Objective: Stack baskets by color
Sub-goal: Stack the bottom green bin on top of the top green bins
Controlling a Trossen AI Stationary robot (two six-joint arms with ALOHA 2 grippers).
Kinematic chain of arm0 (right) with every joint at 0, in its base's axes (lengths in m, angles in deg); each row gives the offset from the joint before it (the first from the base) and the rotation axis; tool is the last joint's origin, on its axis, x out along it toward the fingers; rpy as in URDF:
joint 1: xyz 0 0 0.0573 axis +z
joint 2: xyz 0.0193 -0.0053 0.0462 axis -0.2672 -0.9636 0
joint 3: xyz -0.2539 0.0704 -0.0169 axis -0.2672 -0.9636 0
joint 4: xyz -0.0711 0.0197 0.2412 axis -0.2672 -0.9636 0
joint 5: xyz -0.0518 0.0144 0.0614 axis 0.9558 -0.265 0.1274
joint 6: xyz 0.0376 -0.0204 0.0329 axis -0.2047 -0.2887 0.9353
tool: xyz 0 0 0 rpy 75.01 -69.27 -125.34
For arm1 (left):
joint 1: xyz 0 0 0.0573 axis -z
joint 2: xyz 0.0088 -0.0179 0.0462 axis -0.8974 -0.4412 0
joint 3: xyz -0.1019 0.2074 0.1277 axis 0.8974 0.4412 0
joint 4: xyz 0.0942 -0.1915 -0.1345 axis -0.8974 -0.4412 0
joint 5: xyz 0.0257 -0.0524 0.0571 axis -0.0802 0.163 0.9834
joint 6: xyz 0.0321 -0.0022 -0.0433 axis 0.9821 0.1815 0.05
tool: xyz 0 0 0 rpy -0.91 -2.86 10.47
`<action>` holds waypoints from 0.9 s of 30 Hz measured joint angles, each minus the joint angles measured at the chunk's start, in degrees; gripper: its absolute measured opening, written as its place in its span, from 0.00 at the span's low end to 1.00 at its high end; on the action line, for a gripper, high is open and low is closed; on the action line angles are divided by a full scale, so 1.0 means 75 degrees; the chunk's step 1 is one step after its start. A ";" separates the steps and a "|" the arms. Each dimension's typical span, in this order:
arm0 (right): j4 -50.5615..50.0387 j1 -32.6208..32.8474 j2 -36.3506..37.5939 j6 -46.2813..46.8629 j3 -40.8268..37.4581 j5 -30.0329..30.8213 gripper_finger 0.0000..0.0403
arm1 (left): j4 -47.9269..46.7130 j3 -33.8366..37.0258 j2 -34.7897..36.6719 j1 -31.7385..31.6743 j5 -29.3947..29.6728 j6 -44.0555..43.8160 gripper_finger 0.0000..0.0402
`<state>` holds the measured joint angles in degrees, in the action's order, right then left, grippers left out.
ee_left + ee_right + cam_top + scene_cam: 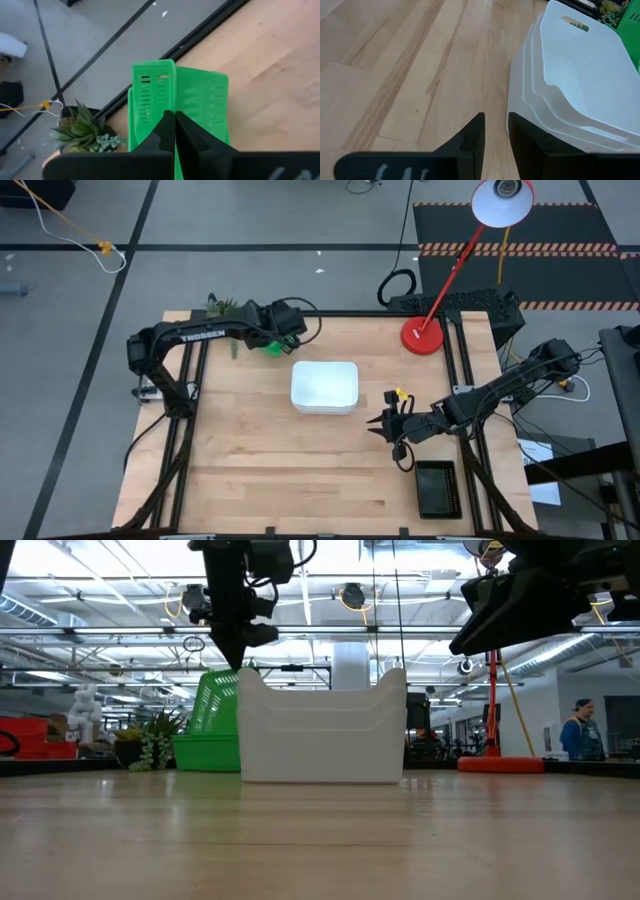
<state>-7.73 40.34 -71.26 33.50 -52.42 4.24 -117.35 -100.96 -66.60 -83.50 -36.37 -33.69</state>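
From above, the left gripper (272,338) is sitting at the table's far left edge over the green baskets (272,346), the white baskets (324,387) are lying stacked at the table's middle, the right gripper (378,426) is hovering just right of that white stack, and a black basket (438,488) is lying near the front right corner. At table height, the left gripper (237,658) is hanging down onto the raised wall of a tilted green basket (212,705) just behind and left of the white stack (322,730). The left wrist view is showing the left gripper's fingers (192,142) pinched shut on the green basket's wall (150,97); the right wrist view is showing the right gripper (496,137) partly open, holding nothing, just beside the three nested white baskets (580,80).
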 joint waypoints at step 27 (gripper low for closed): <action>-0.0138 0.0003 -0.0003 0.0108 0.0000 -0.0006 0.19 | -0.0350 0.0006 -0.1027 0.0558 0.0641 -0.0394 0.02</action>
<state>-8.77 40.36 -71.28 34.31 -52.42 4.19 -119.97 -100.92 -74.30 -79.32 -31.56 -36.65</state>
